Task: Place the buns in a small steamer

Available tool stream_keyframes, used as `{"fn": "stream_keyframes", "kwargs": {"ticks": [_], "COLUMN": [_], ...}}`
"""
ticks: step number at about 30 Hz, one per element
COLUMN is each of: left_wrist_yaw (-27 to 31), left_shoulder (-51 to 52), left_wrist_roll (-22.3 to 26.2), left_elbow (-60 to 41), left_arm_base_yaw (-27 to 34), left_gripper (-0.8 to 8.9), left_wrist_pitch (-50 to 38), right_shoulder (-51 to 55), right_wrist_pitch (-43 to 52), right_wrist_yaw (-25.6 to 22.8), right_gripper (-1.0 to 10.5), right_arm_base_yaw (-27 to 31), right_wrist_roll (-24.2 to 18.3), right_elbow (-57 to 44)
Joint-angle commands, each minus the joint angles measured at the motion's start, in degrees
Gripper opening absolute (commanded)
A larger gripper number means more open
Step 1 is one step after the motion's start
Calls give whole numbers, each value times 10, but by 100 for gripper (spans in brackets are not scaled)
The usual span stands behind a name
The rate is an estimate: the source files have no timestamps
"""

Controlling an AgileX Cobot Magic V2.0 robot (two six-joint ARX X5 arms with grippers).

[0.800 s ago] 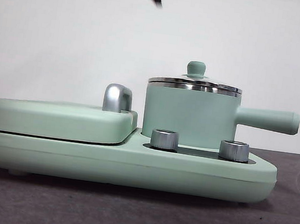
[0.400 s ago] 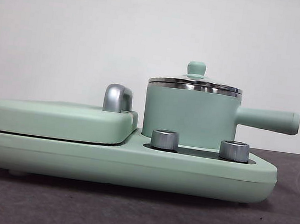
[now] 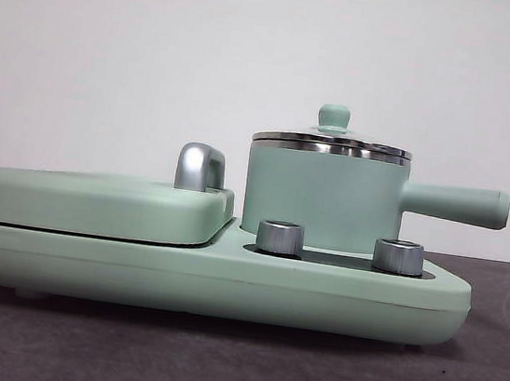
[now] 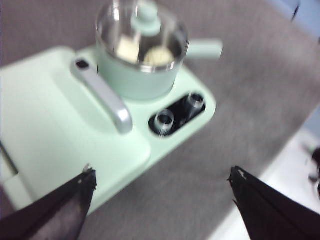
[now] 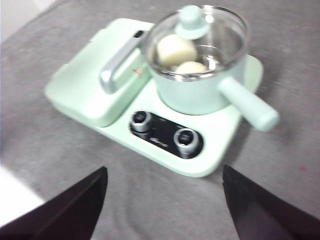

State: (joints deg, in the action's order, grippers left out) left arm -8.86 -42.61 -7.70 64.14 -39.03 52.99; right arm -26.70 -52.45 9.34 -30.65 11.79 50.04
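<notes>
The small steamer (image 3: 325,195) is a mint-green pot with a steel rim, a straight side handle (image 3: 455,204) and a glass lid with a green knob (image 3: 333,116). It stands on the right of a mint-green cooker base (image 3: 225,276). Through the lid, both wrist views show the two pale buns (image 5: 176,49) (image 5: 194,68) (image 4: 127,48) (image 4: 157,56) inside the steamer (image 5: 200,60) (image 4: 140,55). My left gripper (image 4: 162,187) and right gripper (image 5: 165,187) are open, empty and well above and away from the cooker. Neither shows in the front view.
A flat mint-green lidded griddle (image 3: 93,202) with a chrome handle (image 3: 200,166) takes the left of the base. Two steel knobs (image 3: 280,237) (image 3: 398,256) sit in front of the steamer. The cooker stands on a grey cloth (image 3: 232,366); a white wall is behind.
A black gripper tip at the top of the front view one second ago has left the picture. The steamer and cooker have not moved.
</notes>
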Motion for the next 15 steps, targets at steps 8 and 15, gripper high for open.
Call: {"fn": "stream_keyframes", "kwargs": {"ticks": [8, 15], "left_wrist_yaw": [5, 5], "left_shoulder": [87, 82], "left_wrist_roll": [-40, -37], "left_elbow": [-90, -90], "left_arm_base_yaw": [-2, -2], "left_gripper": [430, 6], "left_wrist_pitch": [-54, -58], "right_shoulder": [-1, -1], "right_wrist_pitch": [40, 45], "right_wrist_yaw": [57, 57], "right_gripper": [362, 24], "right_arm_base_yaw": [-3, -3], "right_wrist_roll": [-8, -9], "right_elbow": [5, 5]}}
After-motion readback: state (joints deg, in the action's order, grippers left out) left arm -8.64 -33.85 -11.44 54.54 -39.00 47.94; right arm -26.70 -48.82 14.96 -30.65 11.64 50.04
